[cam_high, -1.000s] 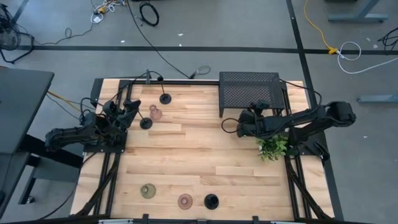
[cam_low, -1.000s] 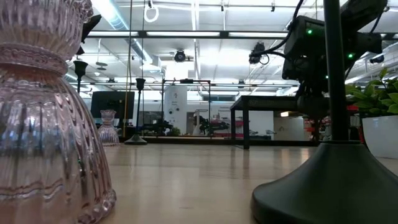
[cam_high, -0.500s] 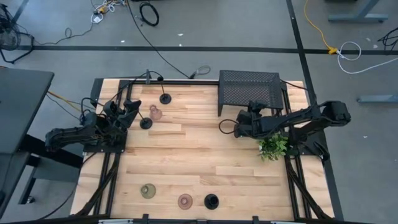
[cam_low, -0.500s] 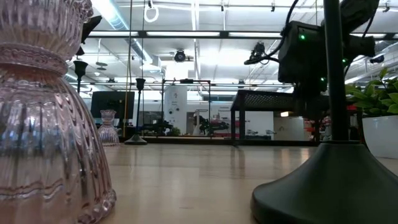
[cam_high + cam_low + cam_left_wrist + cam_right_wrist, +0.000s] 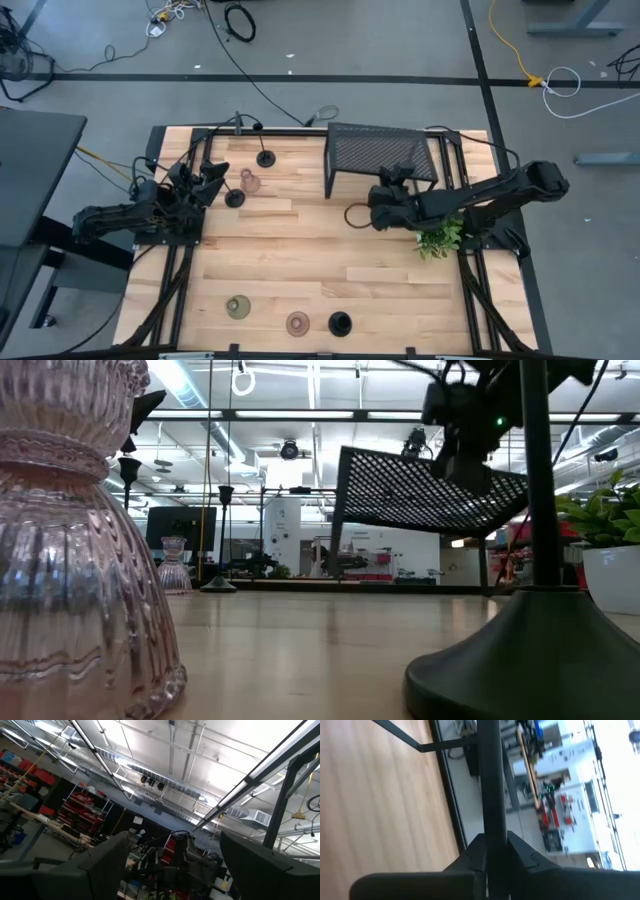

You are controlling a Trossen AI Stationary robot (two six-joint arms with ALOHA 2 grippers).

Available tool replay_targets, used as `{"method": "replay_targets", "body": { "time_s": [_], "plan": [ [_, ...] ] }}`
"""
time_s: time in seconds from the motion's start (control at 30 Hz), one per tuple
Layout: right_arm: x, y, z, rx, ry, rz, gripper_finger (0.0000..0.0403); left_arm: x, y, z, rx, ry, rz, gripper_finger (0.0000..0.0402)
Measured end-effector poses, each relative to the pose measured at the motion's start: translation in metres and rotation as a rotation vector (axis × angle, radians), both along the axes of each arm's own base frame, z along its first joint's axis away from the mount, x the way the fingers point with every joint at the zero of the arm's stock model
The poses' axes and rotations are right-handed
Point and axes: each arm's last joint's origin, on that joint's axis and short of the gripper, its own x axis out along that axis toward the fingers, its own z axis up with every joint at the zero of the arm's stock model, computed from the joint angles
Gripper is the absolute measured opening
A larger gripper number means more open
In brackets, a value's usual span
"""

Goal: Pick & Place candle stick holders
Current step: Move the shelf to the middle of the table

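Along the near edge of the pale wooden table (image 5: pixel 300 260) three candle stick holders stand in a row. There is a squat olive glass one (image 5: pixel 238 307), a squat pinkish ribbed glass one (image 5: pixel 298 323) and, just beside it, a black one (image 5: pixel 340 323) with a round flared base and a slim stem. All three stand on bare wood.

Farther back, at mid-table, the right gripper (image 5: pixel 378 208) has its fingers clamped on a thin black bar of the black perforated metal tray (image 5: pixel 380 155). From table height the tray's mesh top hangs tilted, sloping down towards the right. I cannot tell whether its legs touch the wood. No holder touches the tray. A small green leafy plant (image 5: pixel 438 236) sits just beside the right arm.

On the far left the other three holders stand close together on the table. A black one (image 5: pixel 234 198) is just in front of the left gripper (image 5: pixel 212 175), a pinkish glass one (image 5: pixel 250 182) stands next to that, and another black one (image 5: pixel 266 157) is nearer the back edge. The left gripper hovers there with its fingers spread wide apart, gripping nothing and pointing up at the ceiling.
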Motion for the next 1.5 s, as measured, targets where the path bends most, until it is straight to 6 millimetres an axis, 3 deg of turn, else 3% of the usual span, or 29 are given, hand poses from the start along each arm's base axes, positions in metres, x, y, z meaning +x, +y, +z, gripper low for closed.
{"method": "replay_targets", "body": {
  "time_s": [0.33, 0.67, 1.33, 1.5],
  "plan": [
    [0.006, 0.059, 0.013, 0.041, -0.132, 0.278, 0.0031, 0.0, 0.0, 0.0, -0.002, 0.002, 0.004, 0.0314],
    [-0.005, 0.108, 0.02, 0.164, -0.264, 0.484, 0.0031, 0.0, 0.0, 0.0, -0.002, 0.005, 0.004, 0.0314],
    [-0.004, 0.151, -0.017, 0.237, -0.299, 0.526, 0.0034, 0.0, 0.001, -0.001, -0.012, 0.004, 0.02, 0.0314],
    [-0.005, 0.156, -0.021, 0.335, -0.35, 0.525, 0.0091, 0.0, 0.001, 0.0, -0.012, 0.003, 0.02, 0.0314]
  ]
}}
